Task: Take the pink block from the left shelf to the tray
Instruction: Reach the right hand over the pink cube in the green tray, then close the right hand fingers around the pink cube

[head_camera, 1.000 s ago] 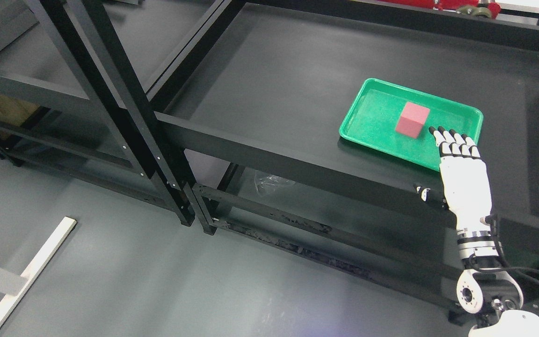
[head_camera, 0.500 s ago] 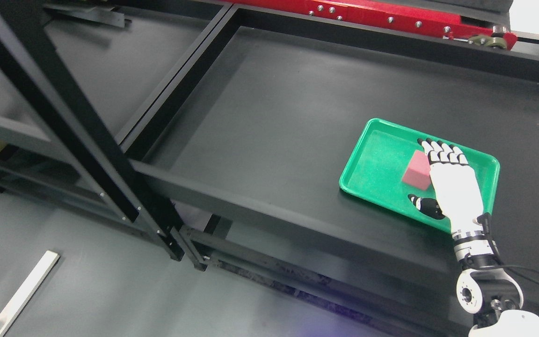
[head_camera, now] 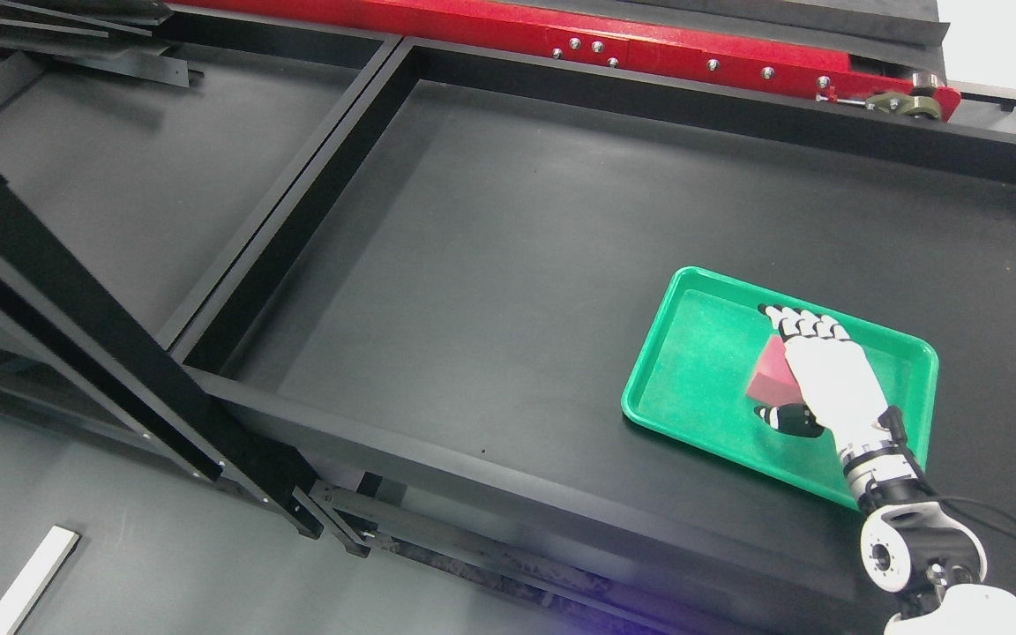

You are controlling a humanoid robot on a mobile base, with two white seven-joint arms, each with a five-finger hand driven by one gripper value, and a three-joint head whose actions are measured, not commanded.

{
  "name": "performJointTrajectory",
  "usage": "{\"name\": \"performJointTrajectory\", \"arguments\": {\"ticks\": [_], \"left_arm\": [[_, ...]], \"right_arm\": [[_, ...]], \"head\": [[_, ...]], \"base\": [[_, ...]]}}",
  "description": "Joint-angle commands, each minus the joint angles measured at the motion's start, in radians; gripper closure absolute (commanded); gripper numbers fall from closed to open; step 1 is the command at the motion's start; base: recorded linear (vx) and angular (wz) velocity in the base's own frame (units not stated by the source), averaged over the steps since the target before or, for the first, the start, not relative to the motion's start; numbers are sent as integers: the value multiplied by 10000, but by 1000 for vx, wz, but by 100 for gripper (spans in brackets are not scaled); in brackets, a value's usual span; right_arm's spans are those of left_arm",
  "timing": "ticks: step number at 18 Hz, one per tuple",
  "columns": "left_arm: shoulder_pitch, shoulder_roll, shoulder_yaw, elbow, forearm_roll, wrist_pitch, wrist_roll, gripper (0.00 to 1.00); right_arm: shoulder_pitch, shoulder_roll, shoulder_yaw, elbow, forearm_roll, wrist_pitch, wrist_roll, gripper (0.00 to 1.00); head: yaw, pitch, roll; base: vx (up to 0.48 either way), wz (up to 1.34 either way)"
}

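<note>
Sitting in green tray (head_camera: 693,370): pink block (head_camera: 768,377), matte, partly hidden; right hand (head_camera: 812,370) spread over it.

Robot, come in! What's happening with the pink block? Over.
Right robot hand over pink block, grasp unclear. Block inside green tray. Nothing blocking.

The tray (head_camera: 702,388) on the right is bright green with a slightly speckled floor. The block (head_camera: 768,375) in it is pink. The right hand (head_camera: 817,370) is white with black fingertips (head_camera: 773,310). The shelf (head_camera: 490,265) is matte black. A red beam (head_camera: 649,44) runs along the far edge.
</note>
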Motion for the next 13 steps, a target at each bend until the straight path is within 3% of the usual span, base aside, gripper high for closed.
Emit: {"name": "performJointTrajectory", "arguments": {"ticks": [1,13], "left_arm": [[-230,175,0,-175,-15,-6,0,0],[-230,175,0,-175,-15,-6,0,0]], "right_arm": [[-246,-125,50,380,-247,-10,507,0],[-185,-186,204,902,-247,5,1121,2]], "head": [[0,0,0],[0,0,0]], "base": [[111,-2],[43,-4]]}}
